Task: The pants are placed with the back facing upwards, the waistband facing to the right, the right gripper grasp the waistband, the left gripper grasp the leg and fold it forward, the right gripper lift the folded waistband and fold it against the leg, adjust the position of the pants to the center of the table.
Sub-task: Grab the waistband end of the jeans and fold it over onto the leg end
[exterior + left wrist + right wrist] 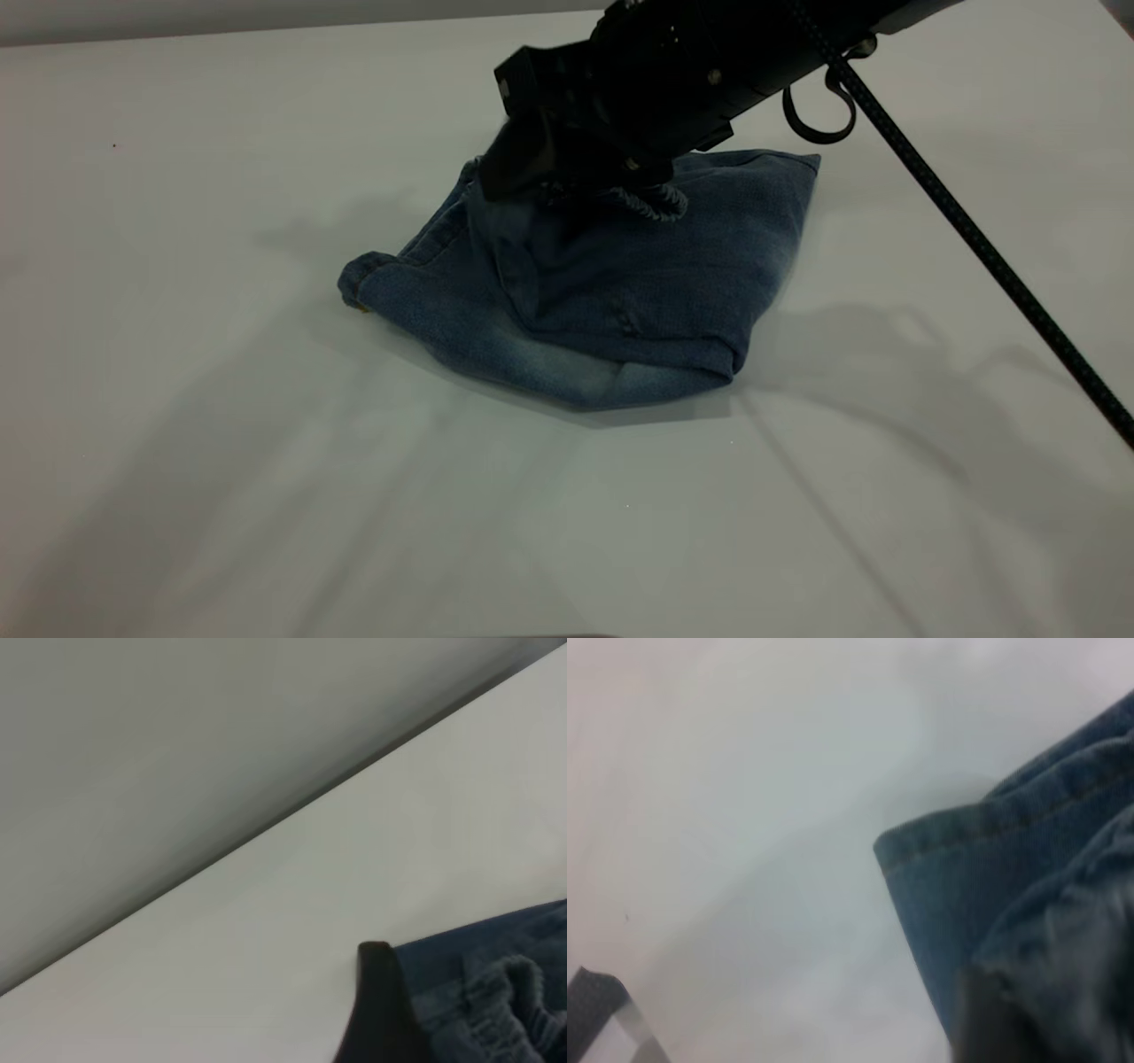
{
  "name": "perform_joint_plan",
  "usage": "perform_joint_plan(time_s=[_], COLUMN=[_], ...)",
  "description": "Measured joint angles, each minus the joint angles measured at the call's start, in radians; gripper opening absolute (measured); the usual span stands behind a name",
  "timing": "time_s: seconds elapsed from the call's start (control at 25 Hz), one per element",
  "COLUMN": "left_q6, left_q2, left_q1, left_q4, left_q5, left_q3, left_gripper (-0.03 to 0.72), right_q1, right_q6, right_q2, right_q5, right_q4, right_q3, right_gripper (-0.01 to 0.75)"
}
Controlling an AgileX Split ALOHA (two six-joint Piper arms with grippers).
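I saw the pants (611,301) folded into a bundle on the white desk (221,177), the right gripper (567,173) low over the ruffled waistband (657,200); whether its fingers held it, I could not tell. I judged that opening too early would let the fold spring open.

Dim ext view, soft arm shadows across table (266,532); wrist views blurry (esp. right).

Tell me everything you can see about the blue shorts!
The pants are faded blue denim, folded into a bunched, lumpy pile on the white table. A hemmed leg end pokes out toward the exterior view's left. The ruffled waistband sits on top, right under the black right gripper, which meets the cloth there.
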State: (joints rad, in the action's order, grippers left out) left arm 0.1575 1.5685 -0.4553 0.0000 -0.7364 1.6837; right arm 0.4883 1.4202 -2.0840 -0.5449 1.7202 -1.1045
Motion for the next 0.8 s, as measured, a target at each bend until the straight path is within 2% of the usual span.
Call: perform_joint_plan(time_s=[0.16,0.24,0.36,0.56,0.8], left_q6=[0.0,0.0,0.0,0.012,0.015], left_q2=[0.0,0.0,0.0,0.0,0.0], left_q1=[0.0,0.0,0.0,0.0,0.0], left_q4=[0.0,0.0,0.0,0.0,0.0], left_q5=[-0.006,-0.01,-0.021,-0.051,-0.084], left_q3=[0.0,0.0,0.0,0.0,0.0], left_gripper=[0.461,0.461,0.461,0.461,0.46], right_q1=[0.01,0.032,0.084,0.201,0.201], right_q6=[-0.019,-0.038,-0.09,-0.231,-0.418], right_q2=[0.0,0.0,0.0,0.0,0.0], right_q5=[-0.057,-0.078,-0.084,-0.047,0.011], right_q4=[-0.008,-0.03,-0.119,-0.327,-0.456], right_q3=[-0.02,-0.034,-0.068,-0.184,-0.234], right_gripper=[0.557,0.615,0.626,0.583,0.575])
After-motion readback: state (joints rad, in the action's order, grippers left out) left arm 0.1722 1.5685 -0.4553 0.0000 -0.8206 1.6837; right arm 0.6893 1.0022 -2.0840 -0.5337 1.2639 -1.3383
